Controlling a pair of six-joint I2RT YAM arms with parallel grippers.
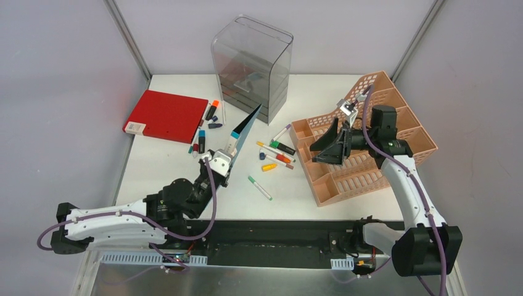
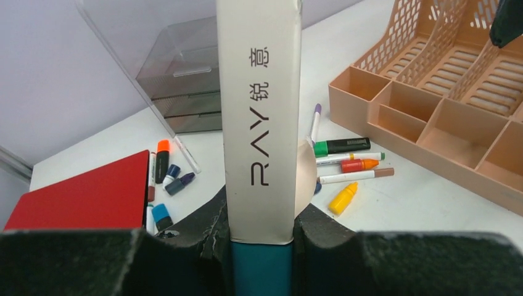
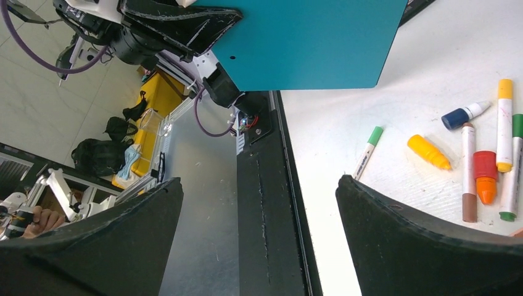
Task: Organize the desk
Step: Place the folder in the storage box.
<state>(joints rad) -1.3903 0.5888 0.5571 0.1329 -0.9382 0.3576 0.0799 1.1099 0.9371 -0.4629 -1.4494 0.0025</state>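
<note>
left gripper: clamped on the teal book, tilted up, desk near-left | right gripper: fingers wide apart, holding nothing, over the peach rack

left hand, centre left of frame, pinches a teal book; right hand, centre right, gapes wide.
</note>
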